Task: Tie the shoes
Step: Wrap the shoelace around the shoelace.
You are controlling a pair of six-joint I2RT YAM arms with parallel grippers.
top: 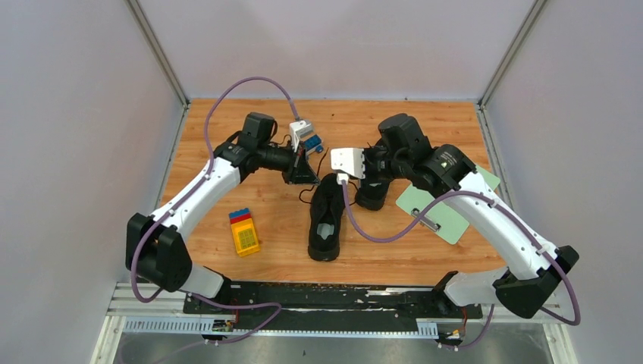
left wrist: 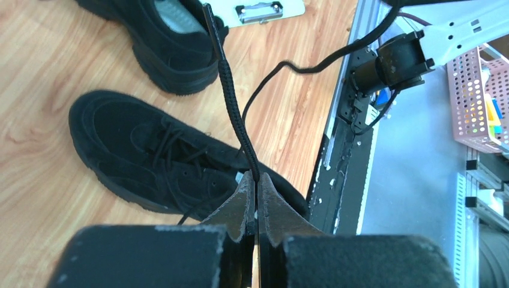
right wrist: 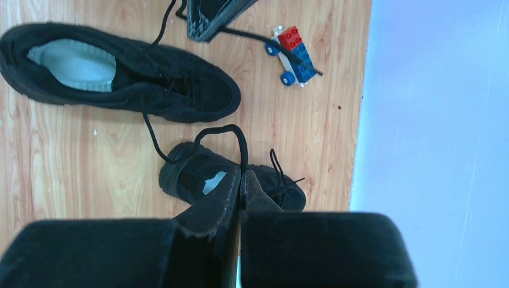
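Presently on the desk (top: 280, 220): shoes, two, black, laces loose; left shoe (top: 326, 220) lying lengthwise, right shoe (top: 374, 201) just beside it. Held by the left gripper (left wrist: 256, 179), jaws clamped together on it: a lace (left wrist: 231, 90), drawn up straight. Held by the right gripper (right wrist: 240, 172), jaws likewise clamped: a second lace (right wrist: 240, 141), looping slack. Condition: no knot or bow visible; tying barely begun, both shoes left to do.

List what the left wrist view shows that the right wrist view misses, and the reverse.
Left wrist only: the clipboard and a pink basket. Right wrist only: a toy brick car. Both: the two black shoes on the wooden table, and the view's own hand shut on a lace: left hand, right hand.
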